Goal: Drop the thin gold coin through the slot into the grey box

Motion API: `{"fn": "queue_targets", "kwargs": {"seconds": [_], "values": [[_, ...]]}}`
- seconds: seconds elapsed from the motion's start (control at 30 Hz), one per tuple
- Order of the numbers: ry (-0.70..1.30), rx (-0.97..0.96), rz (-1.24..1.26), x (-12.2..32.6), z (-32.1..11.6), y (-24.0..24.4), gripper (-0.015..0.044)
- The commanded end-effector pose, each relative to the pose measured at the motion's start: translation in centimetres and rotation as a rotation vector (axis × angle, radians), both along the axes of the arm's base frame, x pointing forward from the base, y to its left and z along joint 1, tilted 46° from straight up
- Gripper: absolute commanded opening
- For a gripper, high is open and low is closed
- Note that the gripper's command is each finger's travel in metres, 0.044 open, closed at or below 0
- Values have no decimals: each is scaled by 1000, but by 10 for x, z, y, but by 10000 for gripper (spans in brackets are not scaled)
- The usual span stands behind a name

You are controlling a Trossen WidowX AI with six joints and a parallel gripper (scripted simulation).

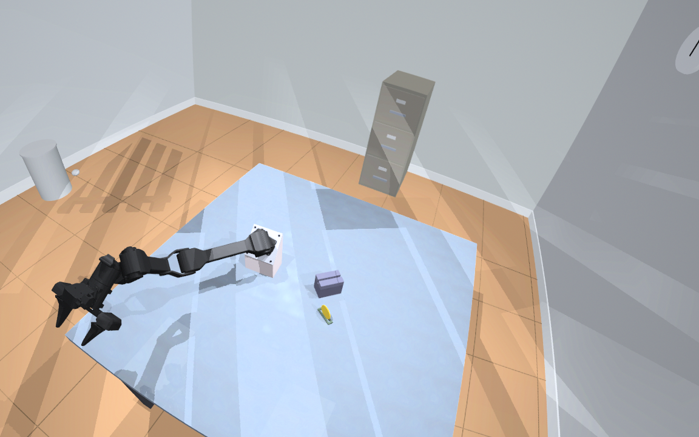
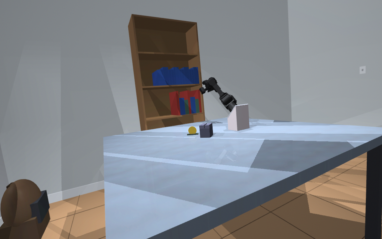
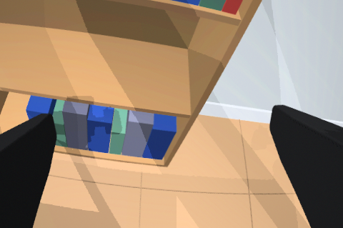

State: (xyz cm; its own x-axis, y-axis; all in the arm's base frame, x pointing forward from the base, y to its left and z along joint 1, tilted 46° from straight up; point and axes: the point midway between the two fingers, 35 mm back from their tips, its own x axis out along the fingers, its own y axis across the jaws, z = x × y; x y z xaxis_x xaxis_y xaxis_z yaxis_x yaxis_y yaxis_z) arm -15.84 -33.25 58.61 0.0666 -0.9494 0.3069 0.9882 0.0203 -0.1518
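The gold coin [image 1: 325,312] [image 2: 192,130] stands upright on its edge in the dark-green holder [image 1: 330,321] [image 2: 192,134] on the table. The closed grey box [image 1: 328,286] [image 2: 205,132] stands close to the holder, between it and the back of the table in the top view. Its lid has a narrow dark slot. My gripper [image 1: 70,335] [image 3: 163,121] is open wide and empty. It is at the far left in the top view, by the table's left corner and well away from coin and box. The coin does not show in the wrist view.
The arm's base stands at a whitish wedge-shaped block [image 1: 258,265] [image 2: 242,117] on the table [image 1: 395,326] [image 2: 162,163], left of the box in the top view. A bookshelf [image 2: 136,74] [image 3: 143,78] stands beyond the table. A filing cabinet [image 1: 395,141] stands behind the table.
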Motion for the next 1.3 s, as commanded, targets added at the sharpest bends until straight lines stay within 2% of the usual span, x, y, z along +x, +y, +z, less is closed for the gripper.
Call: {"fn": "queue_targets", "kwargs": {"seconds": [0.0,0.27,0.53,0.77,1.0,1.27], "values": [[-1,-5,1,1,1,1,374],[-54,-246,103,52,69,73,164],[-74,-486,244,123,117,168,161],[-5,-608,475,210,128,250,161],[120,-623,722,306,102,321,161],[295,-490,982,413,32,383,161]]}}
